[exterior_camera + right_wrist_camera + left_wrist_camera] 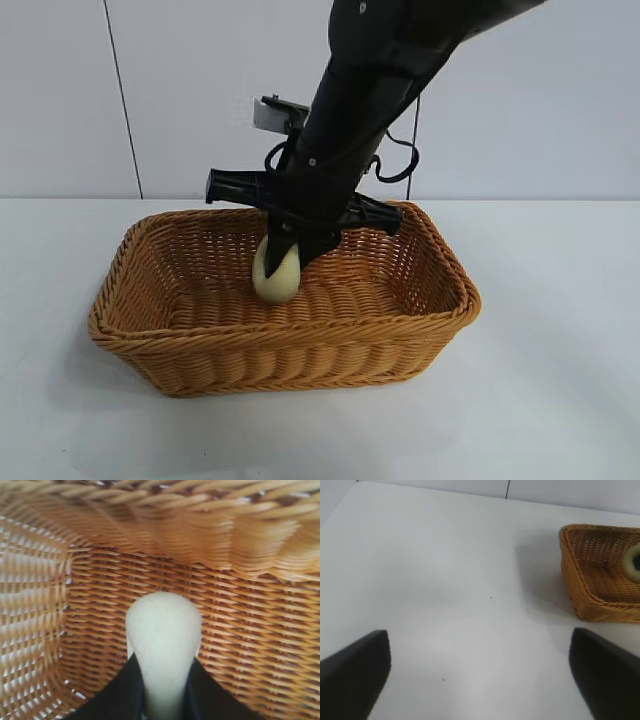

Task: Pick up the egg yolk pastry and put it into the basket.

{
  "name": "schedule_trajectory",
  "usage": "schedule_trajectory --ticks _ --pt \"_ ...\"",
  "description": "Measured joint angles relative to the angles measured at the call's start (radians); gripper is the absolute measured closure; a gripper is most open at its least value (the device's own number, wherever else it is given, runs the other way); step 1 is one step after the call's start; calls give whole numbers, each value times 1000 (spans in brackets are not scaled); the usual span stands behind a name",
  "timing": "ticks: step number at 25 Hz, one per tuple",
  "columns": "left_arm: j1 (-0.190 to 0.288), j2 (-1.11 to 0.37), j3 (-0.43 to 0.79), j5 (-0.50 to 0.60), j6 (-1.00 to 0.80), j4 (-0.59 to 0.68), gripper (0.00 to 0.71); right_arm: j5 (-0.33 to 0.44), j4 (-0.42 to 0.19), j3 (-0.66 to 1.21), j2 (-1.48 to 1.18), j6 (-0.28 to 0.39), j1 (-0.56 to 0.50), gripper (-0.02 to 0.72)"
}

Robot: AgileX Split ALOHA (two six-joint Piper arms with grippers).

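One egg yolk pastry [277, 276] in frame, pale cream-yellow, smooth and matte. It sits inside the basket [200, 345], toward the middle of the floor, its lower end at or just above the weave; actual contact with the floor cannot be confirmed from the exterior view.

Right wrist view: the pastry [164, 645] stands between the two dark fingers [120, 692] of the right gripper [290, 255]. The fingers flank its lower half on both sides and appear to touch it, so the pincer reads as pinching the pastry. No gap is visible between pads and pastry.

The right gripper points steeply down into the basket from above, its arm descending from the upper right of the exterior view and covering part of the far rim. Woven floor and side wall [35, 620] fill the rest of the right wrist view.

The basket is orange-brown wicker, rectangular, with flared sides and a braided rim, resting on the white table [560, 400].

Left gripper [480, 680]: spread wide, both finger tips visible at the lower corners of its own wrist view, nothing between them. It hangs over bare table, well apart from the basket [585, 590], whose corner shows in the distance with the pastry [632, 562] at the frame edge.
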Motion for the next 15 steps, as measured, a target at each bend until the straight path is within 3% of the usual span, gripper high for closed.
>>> schedule_trajectory --ticks 4,9,12,15 --pt "0 0 0 0 0 0 15 95 -80 -35 -38 -1 0 31" --pt "0 0 0 0 0 0 15 335 -236 -203 -77 70 -8 29" --pt "0 0 0 0 0 0 15 453 -257 -307 -78 72 -40 38" --pt "0 0 0 0 0 0 15 479 -261 -374 -80 71 -87 40"
